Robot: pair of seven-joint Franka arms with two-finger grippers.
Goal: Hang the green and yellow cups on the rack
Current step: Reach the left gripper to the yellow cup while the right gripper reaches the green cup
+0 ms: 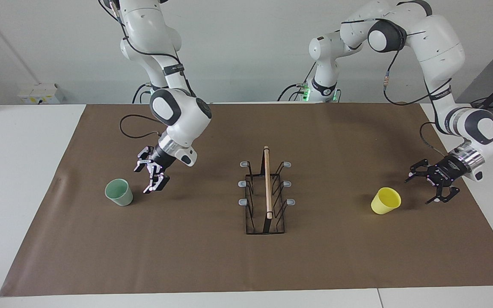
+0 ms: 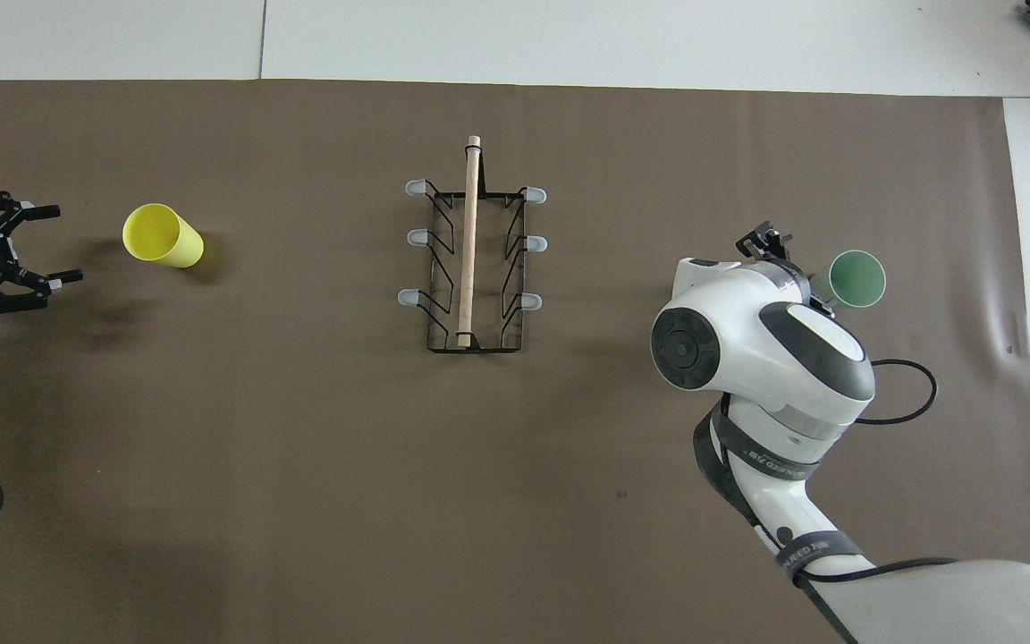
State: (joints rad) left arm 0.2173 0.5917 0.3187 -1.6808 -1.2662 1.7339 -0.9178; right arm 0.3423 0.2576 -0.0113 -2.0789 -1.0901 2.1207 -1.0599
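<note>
Facing view shows your right claw spread wide just beside the green cup, left claw spread wide near the yellow cup, both cups upright on the tabletop, rack between them, prongs bare.

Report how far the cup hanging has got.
Done: nothing; all prongs of the rack are bare. In hand: no cup is held. The open right gripper sits beside the upright green cup, and the open left gripper beside the yellow cup, which is upright too. Left: grasping and hanging both.
</note>
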